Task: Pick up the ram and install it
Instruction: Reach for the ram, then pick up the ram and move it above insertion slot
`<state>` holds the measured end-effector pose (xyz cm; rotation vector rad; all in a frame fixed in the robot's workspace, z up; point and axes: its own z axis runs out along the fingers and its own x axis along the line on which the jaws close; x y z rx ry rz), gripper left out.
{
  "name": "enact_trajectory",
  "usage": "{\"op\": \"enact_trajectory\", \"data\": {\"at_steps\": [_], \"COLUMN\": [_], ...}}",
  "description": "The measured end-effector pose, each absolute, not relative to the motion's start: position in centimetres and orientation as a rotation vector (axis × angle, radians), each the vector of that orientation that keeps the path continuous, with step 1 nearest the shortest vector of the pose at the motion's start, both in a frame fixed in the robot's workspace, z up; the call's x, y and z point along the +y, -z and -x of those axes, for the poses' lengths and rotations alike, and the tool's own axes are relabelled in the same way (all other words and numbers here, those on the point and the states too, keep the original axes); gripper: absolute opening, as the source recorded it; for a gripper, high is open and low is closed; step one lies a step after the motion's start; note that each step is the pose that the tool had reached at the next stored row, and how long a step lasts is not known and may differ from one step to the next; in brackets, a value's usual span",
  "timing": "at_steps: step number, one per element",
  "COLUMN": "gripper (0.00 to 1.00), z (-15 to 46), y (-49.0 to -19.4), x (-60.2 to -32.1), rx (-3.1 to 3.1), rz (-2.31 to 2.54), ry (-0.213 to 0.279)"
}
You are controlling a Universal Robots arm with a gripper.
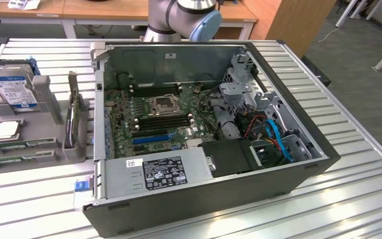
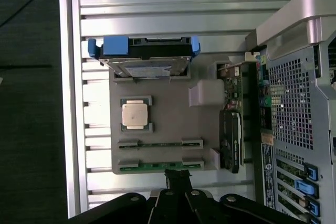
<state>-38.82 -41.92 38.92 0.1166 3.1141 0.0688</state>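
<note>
Closed fingers [image 2: 177, 179], nothing visible between them, tips well above the nearest ram [image 2: 152, 167]. It stands on edge in the grey fixture [image 2: 173, 124], probably so its top edge is graspable. Second stick [image 2: 157, 144] sits just beyond the first, with the open PC case [image 2: 299, 77] off to one side.

The arm [image 1: 185, 15] shows in the exterior view as a grey joint with a pale-blue cap, upright at the back of the scene. In the wrist view the tool [image 2: 178, 172] faces down toward the worktop. Its black linkage is spread wide, its two fingers [image 2: 172, 180] drawn fully together.
</note>
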Motion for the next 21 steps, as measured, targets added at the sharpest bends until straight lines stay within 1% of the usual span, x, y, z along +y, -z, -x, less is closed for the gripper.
{"op": "enact_trajectory", "data": {"at_steps": [10,21], "gripper": [0.1,0.1], "z": [38.71,38.7], "y": [-38.92,-38.92], "x": [-42.88,-42.89], "rx": [3.115,3.115], "rz": [-0.117,-0.117], "ry": [-0.069,-0.069]}}
